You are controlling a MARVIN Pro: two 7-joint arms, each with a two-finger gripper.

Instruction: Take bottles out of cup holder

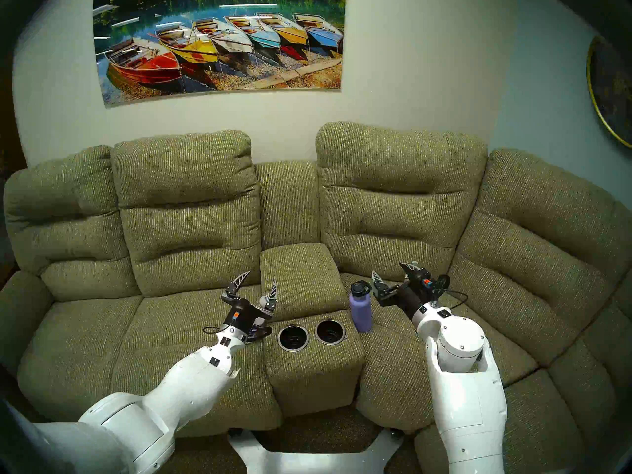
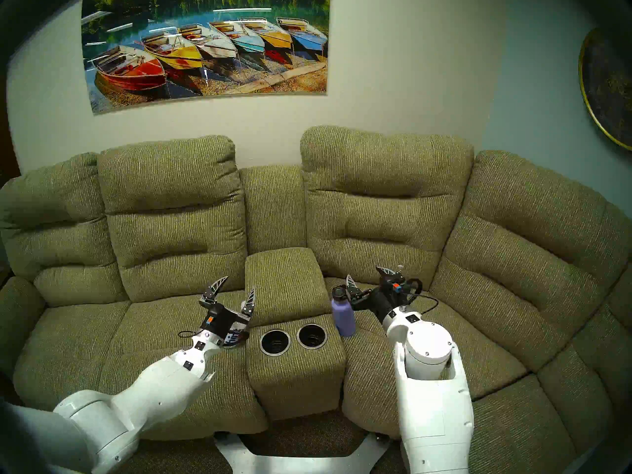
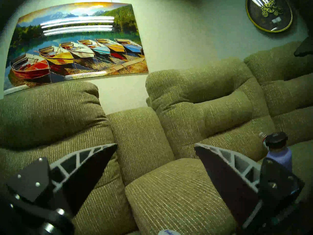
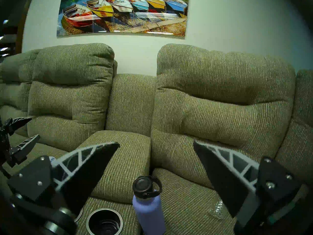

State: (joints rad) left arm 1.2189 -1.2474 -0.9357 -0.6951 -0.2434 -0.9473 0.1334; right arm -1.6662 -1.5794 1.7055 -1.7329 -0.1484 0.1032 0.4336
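Left gripper spread wide, holding nothing, above the sofa; right gripper gapes empty too.

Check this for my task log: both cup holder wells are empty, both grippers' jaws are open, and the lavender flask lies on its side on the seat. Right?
One thing is wrong: the lavender flask stands upright on the seat, not on its side, as the right wrist view shows. The rest holds.

Olive-green ribbed sofa, lavender flask
Silver rims are ringing the dark cup holder wells; red, yellow, white and blue boats are colouring the wall picture.
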